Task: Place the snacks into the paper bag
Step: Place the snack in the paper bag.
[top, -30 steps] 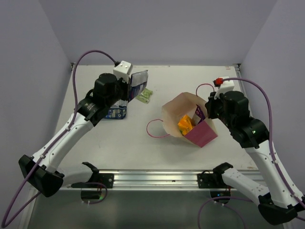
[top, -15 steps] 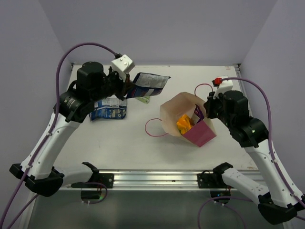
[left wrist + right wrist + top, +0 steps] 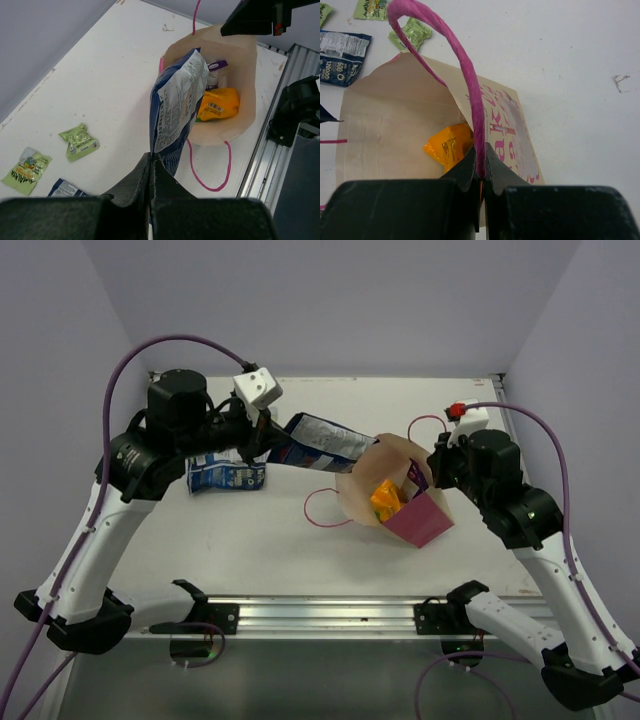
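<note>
Cream paper with magenta side panels, the paper bag (image 3: pixel 420 522) stands open right of the centre of the table (image 3: pixel 250 540), an orange packet (image 3: pixel 218 104) and a purple packet (image 3: pixel 218 64) inside. The right gripper (image 3: pixel 480 167) is clamped on its pink cord handle (image 3: pixel 470 90), while the left gripper (image 3: pixel 151 162) pinches a dark blue packet (image 3: pixel 177 105) whose far end reaches the bag's mouth.

Dark blue packets (image 3: pixel 322 440) (image 3: pixel 226 476): two.
Green packets (image 3: pixel 415 32) (image 3: pixel 376 7) (image 3: pixel 323 11): three.
Orange packet (image 3: pixel 218 104): one.
Purple packet (image 3: pixel 218 64): one.
Paper bag (image 3: pixel 420 522): one.
Pink cord handles (image 3: pixel 322 510) (image 3: pixel 465 75): two.
Robot arms (image 3: pixel 100 530) (image 3: pixel 560 570): two.
</note>
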`<state>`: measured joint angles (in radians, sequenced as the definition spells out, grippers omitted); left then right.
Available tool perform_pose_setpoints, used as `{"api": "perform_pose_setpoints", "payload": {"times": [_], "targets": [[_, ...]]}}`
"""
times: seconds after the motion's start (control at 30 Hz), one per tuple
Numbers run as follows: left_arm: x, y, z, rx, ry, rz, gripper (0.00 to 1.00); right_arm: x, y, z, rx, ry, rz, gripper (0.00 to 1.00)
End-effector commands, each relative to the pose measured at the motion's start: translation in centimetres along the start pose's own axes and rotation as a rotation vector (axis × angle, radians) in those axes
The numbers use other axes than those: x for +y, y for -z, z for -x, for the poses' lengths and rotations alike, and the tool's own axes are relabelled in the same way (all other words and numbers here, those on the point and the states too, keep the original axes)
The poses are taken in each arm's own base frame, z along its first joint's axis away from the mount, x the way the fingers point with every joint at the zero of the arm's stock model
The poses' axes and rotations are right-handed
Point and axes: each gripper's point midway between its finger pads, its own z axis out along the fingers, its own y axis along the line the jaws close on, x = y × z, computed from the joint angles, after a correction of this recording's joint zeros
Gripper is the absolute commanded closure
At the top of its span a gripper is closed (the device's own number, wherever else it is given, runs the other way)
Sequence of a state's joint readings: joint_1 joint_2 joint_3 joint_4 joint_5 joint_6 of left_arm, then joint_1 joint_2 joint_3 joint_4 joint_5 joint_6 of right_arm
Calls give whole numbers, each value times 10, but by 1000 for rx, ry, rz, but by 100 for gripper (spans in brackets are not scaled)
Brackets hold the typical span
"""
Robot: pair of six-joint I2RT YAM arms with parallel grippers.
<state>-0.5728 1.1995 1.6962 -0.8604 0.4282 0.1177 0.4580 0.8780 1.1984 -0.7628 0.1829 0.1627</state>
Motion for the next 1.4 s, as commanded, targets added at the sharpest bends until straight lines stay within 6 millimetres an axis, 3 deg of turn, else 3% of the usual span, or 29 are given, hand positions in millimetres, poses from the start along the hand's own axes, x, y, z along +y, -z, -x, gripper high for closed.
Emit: {"api": "perform_pose_setpoints", "payload": {"times": [0.0, 0.33, 0.63, 0.83, 1.07, 1.37], "targets": [[-16, 13, 17, -56, -35, -62, 100, 11, 5, 40, -137, -24, 54, 100], [-21, -23, 1, 0, 19, -132, 100, 14, 4, 38, -130, -26, 64, 100], [-30, -43, -8, 46, 23, -165, 100, 14, 3, 39, -128, -26, 66, 100], [-13, -64, -17, 97, 57, -83, 100, 15, 3, 39, -126, -22, 71, 100], [9, -80, -10, 114, 79, 54, 100, 19, 6, 42, -121, -16, 95, 100], [3, -104, 11, 75, 90, 131, 100, 32, 2, 41, -62, -21, 150, 100]]}}
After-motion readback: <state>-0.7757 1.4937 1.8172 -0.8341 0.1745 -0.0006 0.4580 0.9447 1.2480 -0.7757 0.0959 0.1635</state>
